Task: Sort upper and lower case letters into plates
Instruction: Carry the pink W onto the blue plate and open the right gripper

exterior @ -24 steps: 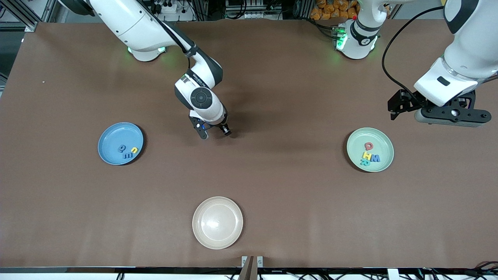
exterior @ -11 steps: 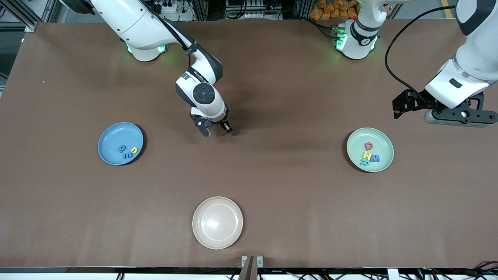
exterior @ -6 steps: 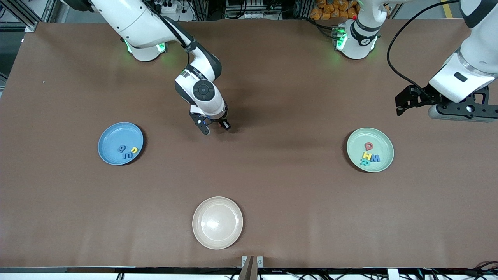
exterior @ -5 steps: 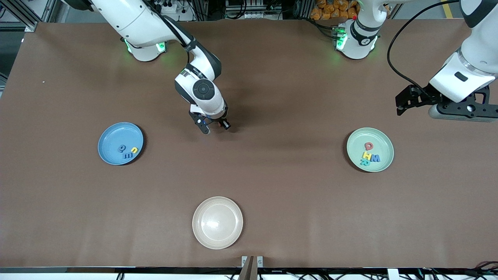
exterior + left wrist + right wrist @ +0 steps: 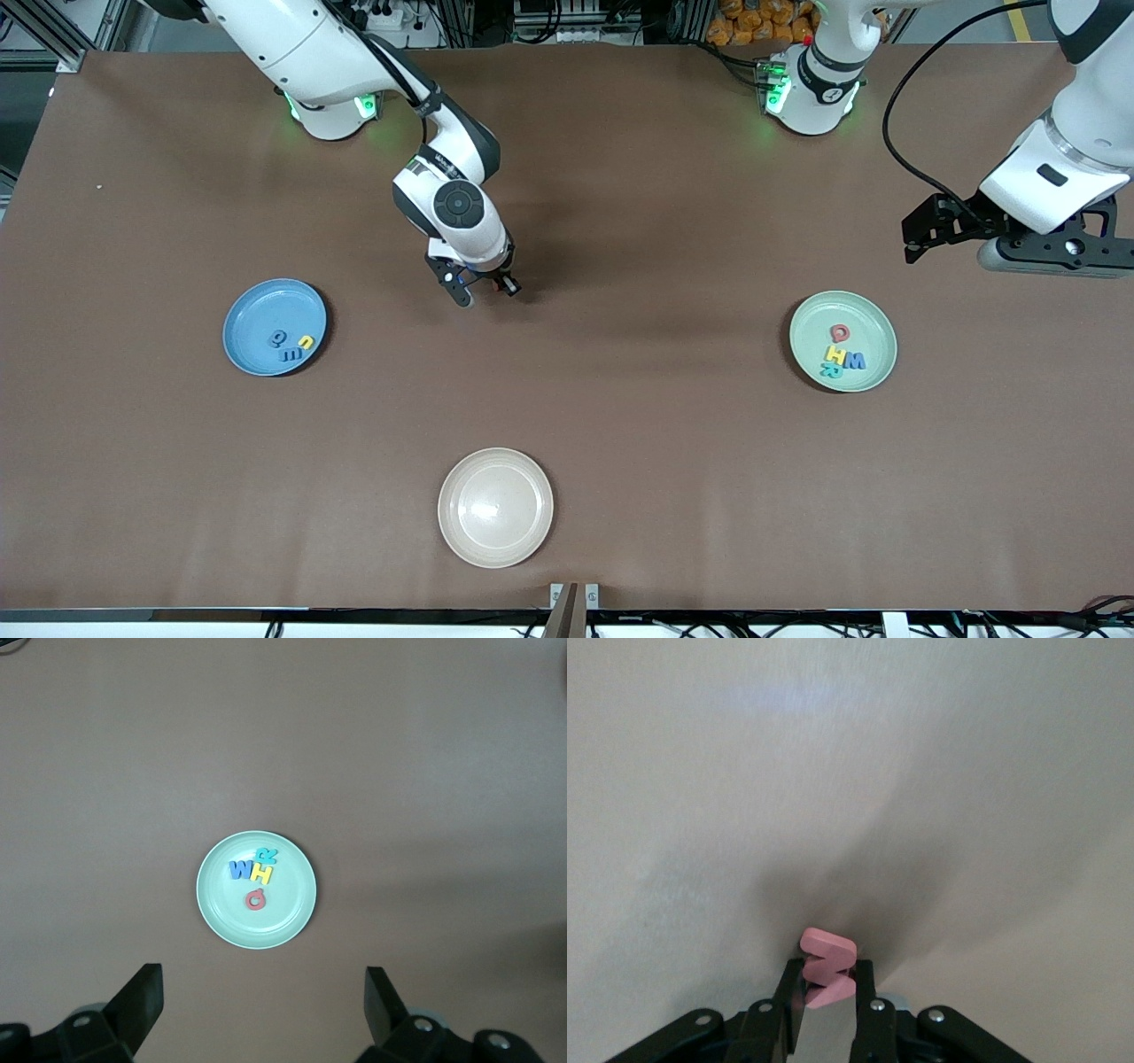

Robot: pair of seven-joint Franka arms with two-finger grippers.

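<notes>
We count three round shallow plates on the brown table (image 5: 620, 416): light blue plate (image 5: 252, 315) holding three letters, mint green plate (image 5: 864, 315) holding four, cream plate (image 5: 496, 507).

One chunky pink letter (image 5: 827, 966), zigzag-shaped, stands on edge, clamped in the right gripper (image 5: 483, 288) at mid-table.

Left gripper (image 5: 261, 1010) hangs spread wide over the table near the green plate.

Table cover (image 5: 620, 399) matt brown, perhaps cloth; beige plate (image 5: 495, 507) glossy; pink letter (image 5: 827, 967) matt, smooth.
</notes>
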